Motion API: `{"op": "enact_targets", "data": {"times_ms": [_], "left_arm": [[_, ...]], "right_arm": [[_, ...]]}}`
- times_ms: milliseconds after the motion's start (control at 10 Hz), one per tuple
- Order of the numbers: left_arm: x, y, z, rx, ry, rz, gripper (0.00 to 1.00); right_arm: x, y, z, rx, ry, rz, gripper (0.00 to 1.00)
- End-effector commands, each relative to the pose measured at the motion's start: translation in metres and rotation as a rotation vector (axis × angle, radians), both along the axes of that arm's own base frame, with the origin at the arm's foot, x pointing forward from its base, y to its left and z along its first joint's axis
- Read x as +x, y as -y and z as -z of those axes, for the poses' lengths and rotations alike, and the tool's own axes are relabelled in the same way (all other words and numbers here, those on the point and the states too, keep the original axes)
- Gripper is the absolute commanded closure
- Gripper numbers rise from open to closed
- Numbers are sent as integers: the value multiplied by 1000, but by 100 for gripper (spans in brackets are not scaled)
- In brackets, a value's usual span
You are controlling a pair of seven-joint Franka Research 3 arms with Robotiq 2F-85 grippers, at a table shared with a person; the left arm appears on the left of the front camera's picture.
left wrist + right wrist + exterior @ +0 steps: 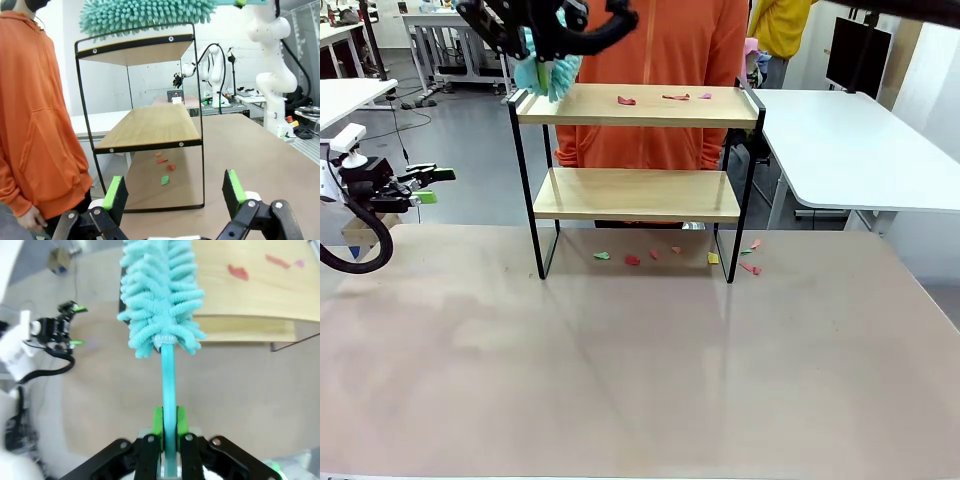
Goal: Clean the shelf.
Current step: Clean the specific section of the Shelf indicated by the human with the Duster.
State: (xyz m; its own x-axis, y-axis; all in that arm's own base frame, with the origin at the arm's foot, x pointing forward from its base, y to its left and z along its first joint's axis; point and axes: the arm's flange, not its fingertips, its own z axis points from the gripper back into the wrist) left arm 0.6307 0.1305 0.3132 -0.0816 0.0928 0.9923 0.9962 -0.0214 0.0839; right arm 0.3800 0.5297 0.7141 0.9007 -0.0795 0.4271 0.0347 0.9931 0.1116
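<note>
Cleaning gets under way: the robot's right hand [169,422], clamped tight on the slim teal handle of a fluffy duster [162,300], holds the brush head at the left end of the shelf's top board. The shelf [635,195] stands toward the far side of the worktop [620,380], directly in front of a person in an orange hoodie [660,40]. Red and pink scraps [626,100] lie on the top board, from its middle rightward, well apart from the duster. The lower board looks bare.

The sweep will likely go best with the fibres laid lightly on the wood and drawn in one steady pass toward the litter. The debris should then go off the front or back edge (the raised end rails would probably trap it). Too much downward force might rock the thin black frame.

The left hand [175,187] hangs empty off to the shelf's left, jaws spread wide and aimed at the frame's end.

The worktop is a smooth, matte beige sheet, bare apart from the fallen scraps [632,259] (green, red, yellow) under the shelf. White tables [850,150], a grey floor and a dark monitor [858,52] fill out the lab behind.
</note>
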Motion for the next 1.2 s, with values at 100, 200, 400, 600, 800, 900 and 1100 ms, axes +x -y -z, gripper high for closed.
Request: {"op": "enact_targets", "data": {"times_ms": [100,200,400,600,800,900,1100], "left_arm": [[0,1,-3,-3,6,3,0],[0,1,-3,-3,6,3,0],[0,1,-3,-3,6,3,0],[0,1,-3,-3,6,3,0],[0,1,-3,-3,6,3,0],[0,1,-3,-3,6,3,0],[0,1,-3,-3,6,3,0]], "right_arm": [[20,-30,-19,20,14,59,87],[24,-32,-11,30,7,65,87],[31,-30,6,52,-31,68,87],[36,-25,24,55,-82,73,87],[35,-17,26,93,-122,13,87],[35,-19,37,22,-67,46,87],[35,-19,37,22,-67,46,87]]}}
